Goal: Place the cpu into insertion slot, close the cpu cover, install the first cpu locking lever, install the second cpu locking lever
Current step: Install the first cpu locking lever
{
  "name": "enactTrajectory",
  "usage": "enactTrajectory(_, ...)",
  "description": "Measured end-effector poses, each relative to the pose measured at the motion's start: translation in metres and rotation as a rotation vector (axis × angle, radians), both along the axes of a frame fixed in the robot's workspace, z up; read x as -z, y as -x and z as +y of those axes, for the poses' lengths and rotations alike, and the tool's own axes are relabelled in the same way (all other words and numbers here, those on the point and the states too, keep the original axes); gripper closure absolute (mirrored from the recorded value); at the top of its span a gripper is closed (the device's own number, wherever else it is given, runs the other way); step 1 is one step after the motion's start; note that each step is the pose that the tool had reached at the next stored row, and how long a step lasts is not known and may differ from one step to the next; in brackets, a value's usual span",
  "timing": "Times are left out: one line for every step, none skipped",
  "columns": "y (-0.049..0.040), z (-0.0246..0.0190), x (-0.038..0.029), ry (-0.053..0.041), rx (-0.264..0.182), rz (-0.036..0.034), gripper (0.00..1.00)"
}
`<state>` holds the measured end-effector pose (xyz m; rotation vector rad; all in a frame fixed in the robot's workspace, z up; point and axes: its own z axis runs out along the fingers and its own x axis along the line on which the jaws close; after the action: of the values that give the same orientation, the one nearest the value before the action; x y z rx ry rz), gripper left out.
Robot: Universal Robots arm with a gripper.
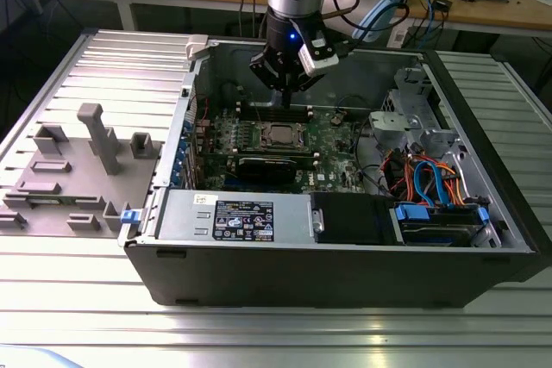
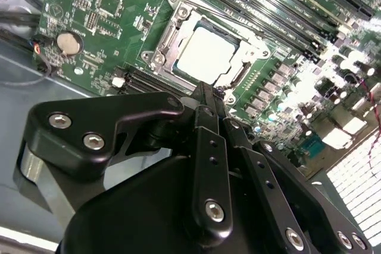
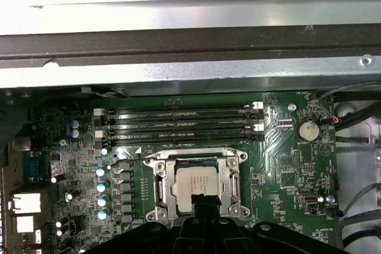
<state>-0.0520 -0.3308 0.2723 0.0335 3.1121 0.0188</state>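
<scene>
The cpu [image 3: 199, 182] lies flat in the slot [image 2: 158, 59] on the board [image 3: 286, 165]. It sits near the middle of the case [image 1: 345, 247], and the cover [image 3: 233, 185] looks folded down around it. By that, the work seems to stand at the levers.

In the exterior view the pincer [image 2: 205, 92] hangs at 12 o'clock from the cpu. Its jaws are drawn together on nothing, and the tip is just over one edge of the socket.

To do this step well, I judge the tip should bear on the lever [image 3: 178, 154] wire alone (never the chip's lid), pressing low and steady toward its hook.

I cannot tell whether the tip touches anything, because the pincer's own body hides that edge in both wrist views. Nor can I make out whether either of the 2 levers is latched.
</scene>
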Motion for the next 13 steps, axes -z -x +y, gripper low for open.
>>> enactTrajectory(0.0124, 0.0, 0.0006, -0.0002, -0.045, 0.0, 0.89)
enactTrajectory(0.0155, 0.0, 0.0007, -0.0002, -0.045, 0.0, 0.89)
enactTrajectory(0.0182, 0.0, 0.0007, -0.0002, -0.045, 0.0, 0.89)
enactTrajectory(0.0198, 0.0, 0.0008, -0.0003, -0.045, 0.0, 0.89)
enactTrajectory(0.0211, 0.0001, 0.0008, -0.0003, -0.045, -0.0001, 0.89)
enactTrajectory(0.0222, 0.0, 0.0008, -0.0002, -0.045, 0.0, 0.89)
enactTrajectory(0.0232, 0.0, 0.0008, -0.0002, -0.045, 0.0, 0.89)
enactTrajectory(0.0241, 0.0, 0.0009, -0.0002, -0.045, 0.0, 0.89)
enactTrajectory(0.0248, 0.0001, 0.0009, -0.0003, -0.045, 0.0, 0.89)
enactTrajectory(0.0251, 0.0001, 0.0009, -0.0002, -0.045, 0.0, 0.89)
enactTrajectory(0.0252, 0.0, 0.0009, -0.0002, -0.045, 0.0, 0.89)
enactTrajectory(0.0253, 0.0, 0.0009, -0.0002, -0.045, 0.0, 0.89)
enactTrajectory(0.0259, 0.0, 0.0009, -0.0002, -0.045, 0.0, 0.89)
